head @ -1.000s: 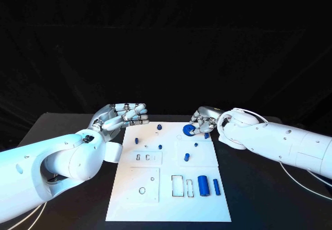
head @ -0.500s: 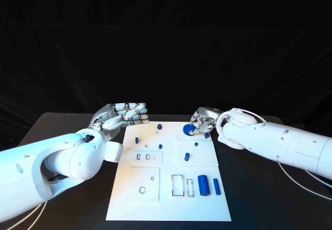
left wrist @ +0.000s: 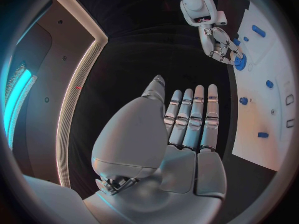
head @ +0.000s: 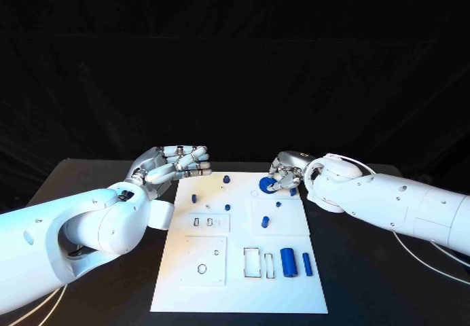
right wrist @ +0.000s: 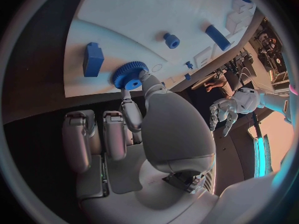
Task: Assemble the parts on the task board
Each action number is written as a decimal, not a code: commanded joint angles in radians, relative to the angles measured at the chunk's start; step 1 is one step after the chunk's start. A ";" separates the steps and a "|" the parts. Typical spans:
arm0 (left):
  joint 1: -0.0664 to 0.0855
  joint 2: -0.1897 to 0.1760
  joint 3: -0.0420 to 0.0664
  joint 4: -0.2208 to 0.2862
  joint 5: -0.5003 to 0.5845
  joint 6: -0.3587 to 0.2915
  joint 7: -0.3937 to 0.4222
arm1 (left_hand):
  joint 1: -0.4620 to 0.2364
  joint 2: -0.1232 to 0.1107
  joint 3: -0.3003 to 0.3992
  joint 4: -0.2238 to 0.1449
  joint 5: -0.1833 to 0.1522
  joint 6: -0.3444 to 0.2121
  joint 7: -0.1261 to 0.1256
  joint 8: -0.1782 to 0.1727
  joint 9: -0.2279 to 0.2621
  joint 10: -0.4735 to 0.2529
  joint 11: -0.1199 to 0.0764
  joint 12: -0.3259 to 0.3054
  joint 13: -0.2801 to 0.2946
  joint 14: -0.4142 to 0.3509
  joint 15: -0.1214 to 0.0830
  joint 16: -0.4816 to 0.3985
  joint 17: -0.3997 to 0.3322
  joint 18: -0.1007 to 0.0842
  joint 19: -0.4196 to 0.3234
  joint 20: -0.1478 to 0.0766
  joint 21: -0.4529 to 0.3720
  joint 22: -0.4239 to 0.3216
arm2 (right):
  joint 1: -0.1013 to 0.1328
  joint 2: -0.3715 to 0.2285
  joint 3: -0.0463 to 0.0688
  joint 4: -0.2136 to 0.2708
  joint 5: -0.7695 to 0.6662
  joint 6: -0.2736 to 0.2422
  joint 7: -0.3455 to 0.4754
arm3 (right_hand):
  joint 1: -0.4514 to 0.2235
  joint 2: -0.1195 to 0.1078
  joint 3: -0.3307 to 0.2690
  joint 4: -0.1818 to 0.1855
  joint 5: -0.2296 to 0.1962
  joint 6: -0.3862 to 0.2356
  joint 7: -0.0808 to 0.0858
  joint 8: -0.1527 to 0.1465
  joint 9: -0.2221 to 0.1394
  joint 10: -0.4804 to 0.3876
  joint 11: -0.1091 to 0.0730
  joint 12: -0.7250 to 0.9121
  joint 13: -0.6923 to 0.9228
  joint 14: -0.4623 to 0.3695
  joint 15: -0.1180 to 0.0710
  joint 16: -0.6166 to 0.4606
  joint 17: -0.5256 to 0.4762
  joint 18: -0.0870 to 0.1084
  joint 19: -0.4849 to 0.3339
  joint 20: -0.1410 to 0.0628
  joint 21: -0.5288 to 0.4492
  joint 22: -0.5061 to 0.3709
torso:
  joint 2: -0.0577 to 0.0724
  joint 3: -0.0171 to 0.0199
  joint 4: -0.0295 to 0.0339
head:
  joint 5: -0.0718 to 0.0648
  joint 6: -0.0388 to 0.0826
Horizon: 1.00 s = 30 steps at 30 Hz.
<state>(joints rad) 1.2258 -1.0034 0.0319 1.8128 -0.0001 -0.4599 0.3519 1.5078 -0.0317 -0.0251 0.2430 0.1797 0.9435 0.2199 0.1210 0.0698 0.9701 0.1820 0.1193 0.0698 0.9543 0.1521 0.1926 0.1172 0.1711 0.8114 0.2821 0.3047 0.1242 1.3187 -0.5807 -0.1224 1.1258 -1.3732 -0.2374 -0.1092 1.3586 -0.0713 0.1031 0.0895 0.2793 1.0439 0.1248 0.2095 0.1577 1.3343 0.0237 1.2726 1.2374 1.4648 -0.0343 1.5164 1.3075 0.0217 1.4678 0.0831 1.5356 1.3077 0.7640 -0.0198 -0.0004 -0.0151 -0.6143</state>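
My right hand [head: 286,174] is at the far right corner of the board [head: 235,285], its fingers pinching a blue gear [head: 267,183]; in the right wrist view I see fingertips [right wrist: 143,77] on the gear [right wrist: 129,75], which sits at the board's edge, though I cannot tell whether it is seated or lifted. Just beside it stands a blue block [right wrist: 92,58]. My left hand [head: 174,164] hovers off the board's far left corner, holding nothing; from its wrist I see the fingers [left wrist: 190,117] straight and side by side, palm bare. Working outward on the board: small blue pegs [head: 226,178] near the far edge, a peg [head: 264,221] near the middle, and close to the near right a thick blue cylinder [head: 288,262] lying beside a thinner bar [head: 306,264], next to two empty slots [head: 252,263].
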 commanded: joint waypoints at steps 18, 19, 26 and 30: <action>0.001 0.004 0.001 -0.010 -0.001 0.022 0.002 | 0.008 0.002 -0.006 -0.002 -0.004 0.000 0.006 -0.005 -0.001 -0.003 0.003 -0.004 -0.001 -0.007 0.001 -0.006 0.002 0.009 -0.006 0.003 0.005 -0.001 | 0.005 -0.008 0.001 0.177 -0.181 -0.203 -0.117 | 0.015 -0.002 0.040 -0.003 0.020 0.033 -0.029 0.022 0.038 0.035 -0.007 0.037 0.042 0.084 -0.014 0.012 0.161 -0.018 0.092 -0.018 0.025 0.249 | 0.000 0.0008 0.0009 | 0.010 0.008; 0.001 0.004 0.001 -0.010 -0.001 0.022 0.002 | 0.008 0.002 -0.006 -0.002 -0.004 0.000 0.006 -0.005 -0.001 -0.003 0.003 -0.004 -0.001 -0.007 0.001 -0.006 0.002 0.009 -0.006 0.003 0.005 -0.001 | 0.005 -0.002 0.001 0.181 -0.184 -0.206 -0.119 | 0.013 -0.004 0.042 -0.003 0.021 0.032 -0.029 0.021 0.039 0.036 -0.006 0.037 0.043 0.084 -0.013 0.011 0.160 -0.018 0.092 -0.018 0.025 0.250 | 0.001 0.0011 0.0016 | 0.011 0.008; 0.001 0.007 0.001 -0.012 0.000 0.022 0.002 | 0.008 0.002 -0.006 -0.002 -0.004 0.000 0.006 -0.005 -0.001 -0.003 0.003 -0.004 -0.001 -0.007 0.001 -0.006 0.002 0.009 -0.006 0.003 0.005 -0.001 | 0.001 0.070 0.000 0.165 -0.201 -0.228 -0.129 | 0.007 -0.008 0.048 0.001 0.022 0.025 -0.027 0.017 0.040 0.036 -0.005 0.039 0.045 0.084 -0.012 0.011 0.159 -0.018 0.092 -0.018 0.025 0.250 | 0.001 -0.0001 0.0012 | 0.012 0.008; 0.001 0.007 0.001 -0.012 0.000 0.022 0.001 | 0.008 0.002 -0.006 -0.002 -0.004 0.000 0.006 -0.005 -0.001 -0.003 0.003 -0.004 -0.001 -0.007 0.001 -0.006 0.002 0.009 -0.006 0.003 0.005 -0.001 | -0.006 0.108 -0.001 0.143 -0.204 -0.227 -0.129 | 0.005 -0.009 0.052 0.002 0.026 0.024 -0.026 0.016 0.041 0.036 -0.004 0.039 0.046 0.084 -0.012 0.011 0.160 -0.018 0.092 -0.018 0.025 0.250 | 0.003 0.0001 0.0013 | 0.015 0.007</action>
<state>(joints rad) 1.2258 -0.9982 0.0319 1.7991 -0.0004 -0.4558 0.3483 1.5078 -0.0317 -0.0251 0.2430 0.1797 0.9435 0.2199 0.1210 0.0698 0.9701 0.1821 0.1193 0.0698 0.9543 0.1521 0.1926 0.1172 0.1711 0.8114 0.2820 0.3048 0.1242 1.3160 -0.4798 -0.1226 1.2748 -1.5446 -0.4438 -0.2242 1.3748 -0.0833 0.1482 0.0911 0.3017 1.0447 0.1256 0.2101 0.1569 1.3652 0.0159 1.3092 1.2823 1.4647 -0.0415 1.5240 1.3073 0.0217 1.4645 0.0726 1.5568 1.3074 0.7655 -0.0197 0.0009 -0.0011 -0.6062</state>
